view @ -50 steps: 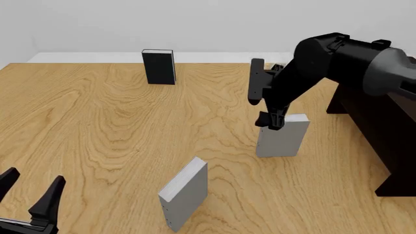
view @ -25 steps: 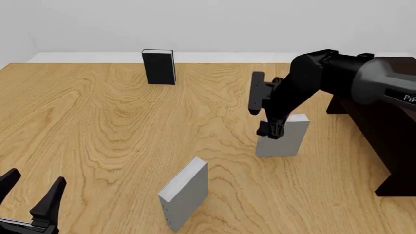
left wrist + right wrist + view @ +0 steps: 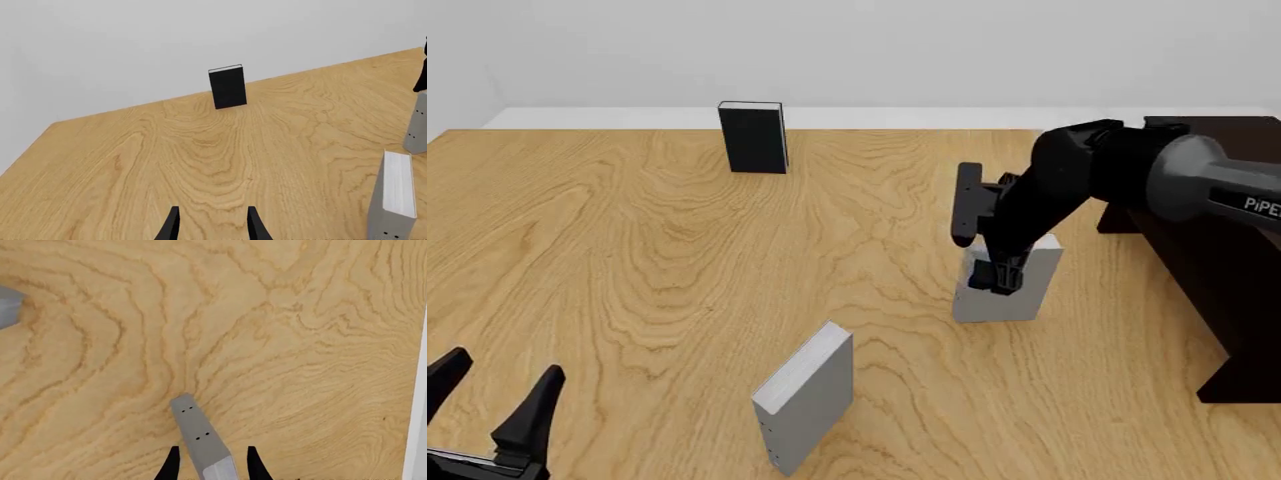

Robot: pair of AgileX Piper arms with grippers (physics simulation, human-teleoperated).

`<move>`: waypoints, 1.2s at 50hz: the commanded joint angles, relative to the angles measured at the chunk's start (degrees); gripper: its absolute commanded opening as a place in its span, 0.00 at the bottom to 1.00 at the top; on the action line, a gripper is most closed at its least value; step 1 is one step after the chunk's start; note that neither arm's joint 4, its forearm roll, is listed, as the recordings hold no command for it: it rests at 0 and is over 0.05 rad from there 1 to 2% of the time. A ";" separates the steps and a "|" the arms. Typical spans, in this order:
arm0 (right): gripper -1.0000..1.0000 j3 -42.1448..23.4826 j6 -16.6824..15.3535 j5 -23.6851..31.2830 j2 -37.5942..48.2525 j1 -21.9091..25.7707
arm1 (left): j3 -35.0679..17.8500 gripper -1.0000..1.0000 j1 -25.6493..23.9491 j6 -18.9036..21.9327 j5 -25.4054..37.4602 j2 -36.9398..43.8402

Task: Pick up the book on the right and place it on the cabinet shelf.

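Note:
The pale grey-white book (image 3: 1009, 298) stands upright on the table right of centre. My right gripper (image 3: 1004, 279) has its open fingers down over the book's top edge, one on each side. In the right wrist view the book (image 3: 200, 437) runs between the fingertips (image 3: 171, 464) with a gap on both sides. The very dark cabinet (image 3: 1217, 250) stands at the right edge, close to the book. My left gripper (image 3: 489, 418) is open and empty at the near left; it also shows in the left wrist view (image 3: 213, 229).
A black book (image 3: 754, 137) stands upright at the back, also in the left wrist view (image 3: 228, 87). A slimmer grey book (image 3: 806, 396) stands near the front centre and shows in the left wrist view (image 3: 393, 200). The table (image 3: 627, 260) is light wood.
My right arm has lowered and its gripper has come down from above the book's top corner to straddle the book. The left gripper and the books have not moved.

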 commanded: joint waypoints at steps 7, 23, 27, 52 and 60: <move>1.00 1.43 0.11 -1.14 0.30 -1.01 | 0.00 1.00 -0.09 0.12 0.46 -0.01; 0.00 1.47 1.23 -0.31 -0.82 0.94 | 0.00 1.00 -0.28 0.10 0.38 0.08; 0.00 0.99 2.89 1.60 -1.74 2.40 | 0.00 1.00 -0.23 0.03 0.64 0.04; 0.00 -3.27 2.85 9.27 -6.92 1.22 | 0.00 1.00 -0.81 -0.73 -0.63 -0.14; 0.00 -4.30 1.80 9.72 -10.44 0.59 | 0.00 1.00 -0.55 -1.29 -1.28 -0.02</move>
